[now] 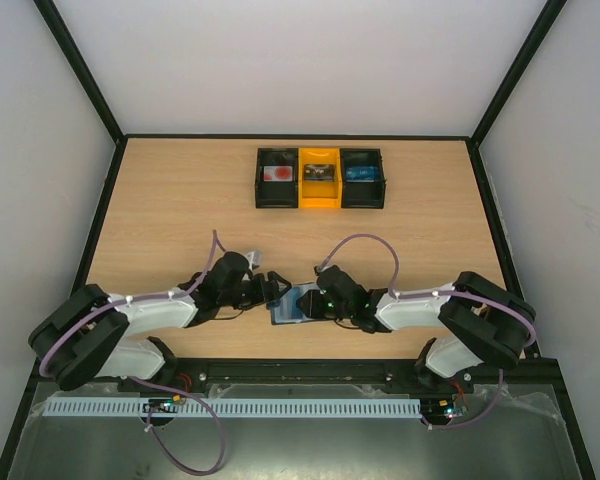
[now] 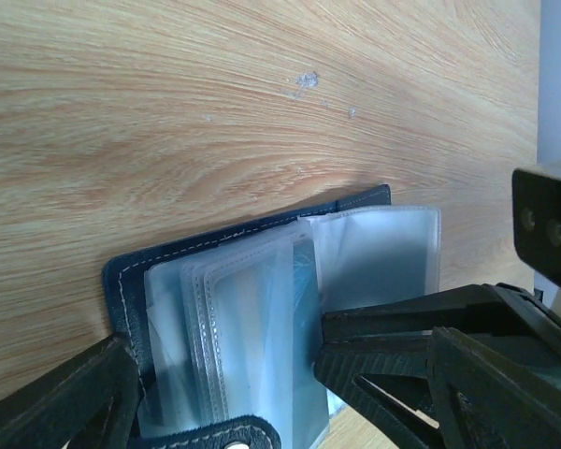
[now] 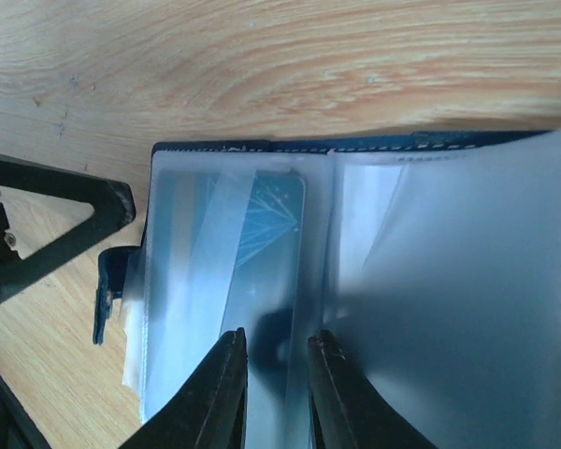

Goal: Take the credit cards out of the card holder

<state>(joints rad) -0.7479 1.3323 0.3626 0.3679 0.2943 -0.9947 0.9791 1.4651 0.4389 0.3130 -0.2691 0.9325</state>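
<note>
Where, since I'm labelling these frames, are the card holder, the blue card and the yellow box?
card holder (image 2: 119, 297): left wrist view, navy stitched cover edge.
blue card (image 3: 271, 220): right wrist view, face behind clear sleeve.
yellow box (image 1: 319, 201): top external view, near wall.

This is a robot test cell in a lab. A wood-grain bench (image 1: 180, 200) is boxed in by plain white panels (image 1: 280, 60) on black frame posts (image 1: 80, 70). The left arm (image 1: 155, 312) and right arm (image 1: 420, 308) trail cables and are bolted to a metal rail (image 1: 300, 372) behind the left hand (image 1: 273, 290) and right hand (image 1: 318, 300). Three small sorting bins (image 1: 319, 178) stand well beyond them.
</note>
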